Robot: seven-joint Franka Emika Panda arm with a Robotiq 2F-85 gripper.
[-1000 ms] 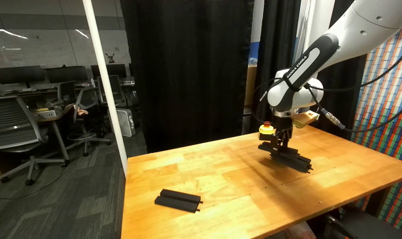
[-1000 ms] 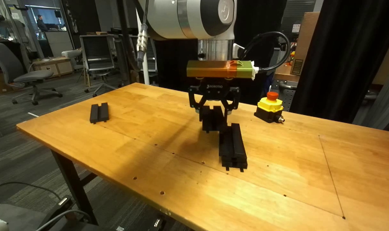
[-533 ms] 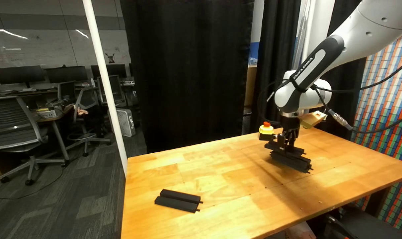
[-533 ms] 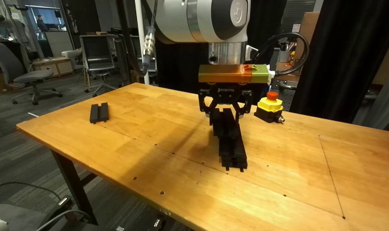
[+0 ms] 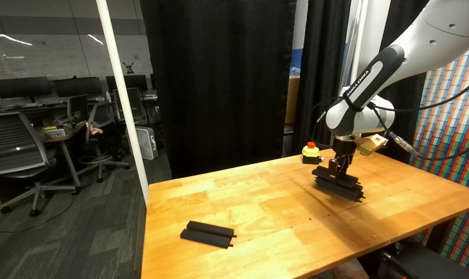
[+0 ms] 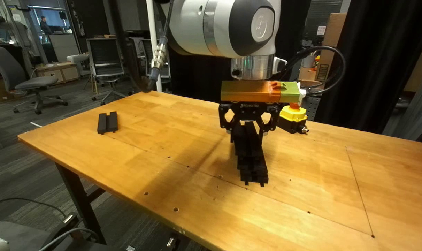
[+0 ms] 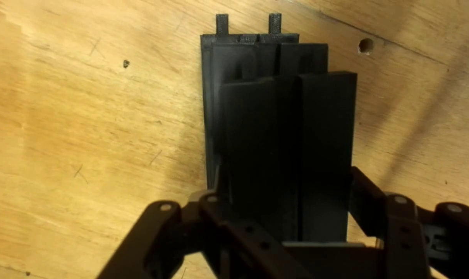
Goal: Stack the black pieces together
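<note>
in an exterior view, the wooden table has a white pole beside its left corner and a patterned panel past its right end. near the left edge lies a lone black piece with two parallel ribs; whether it is one or two side by side, i cannot tell. toward the right end, well apart from it, the gripper points down over the black stack. a yellow box with a red button stands near the far edge.

in an exterior view, the gripper pinches the upper black piece across its width; above is the robot arm, with an amber-and-olive block fixed crosswise. the black stack's pegged end faces the near edge; the lone black piece lies by the far-left edge.

in the wrist view, the fingertips bear on both long sides of the upper black piece. beneath it show a middle black piece and a lowest black piece, whose two pegs stick out past its end. the ends appear stepped, the lowest reaching farthest. whether the upper black piece touches the middle one, i cannot tell.
</note>
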